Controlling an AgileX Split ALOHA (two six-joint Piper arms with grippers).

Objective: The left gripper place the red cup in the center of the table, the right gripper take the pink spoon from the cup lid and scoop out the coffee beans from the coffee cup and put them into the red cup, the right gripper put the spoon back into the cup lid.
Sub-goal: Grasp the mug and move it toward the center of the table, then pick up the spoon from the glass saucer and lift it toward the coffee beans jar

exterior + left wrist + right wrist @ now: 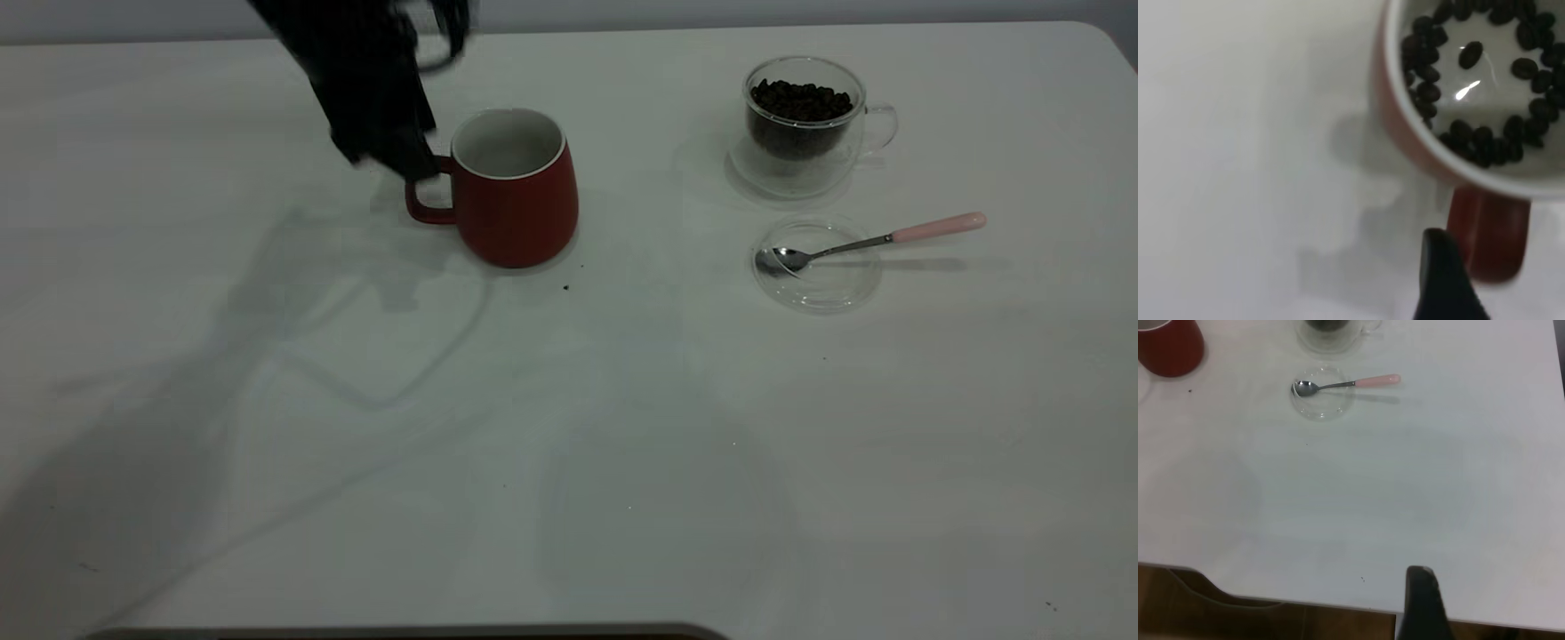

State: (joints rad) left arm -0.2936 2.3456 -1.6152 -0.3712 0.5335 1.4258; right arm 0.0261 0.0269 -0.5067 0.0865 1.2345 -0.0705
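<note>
Two cups stood on the table (569, 427). The red cup (518, 191) sat upright near the middle, toward the far side, its handle turned to the left arm's side. The left wrist view showed a scatter of coffee beans (1485, 143) lying on its white bottom. The left gripper (404, 160) hung over that handle, low and close; its blurred dark bulk hid the fingers there, and the wrist view caught only one fingertip (1441, 277) just beside the handle, so whether it gripped the handle or stood free could not be told.

Well off to the right arm's side stood the coffee cup (805, 124), with beans heaped inside the glass. Just in front of it lay the cup lid (818, 289), and the pink spoon (876, 238) rested with its bowl in the lid and its pink handle reaching out past the rim.

The right gripper (1421, 603) was held back above the table's near edge, far from the spoon; one finger alone showed, so its opening could not be judged.
</note>
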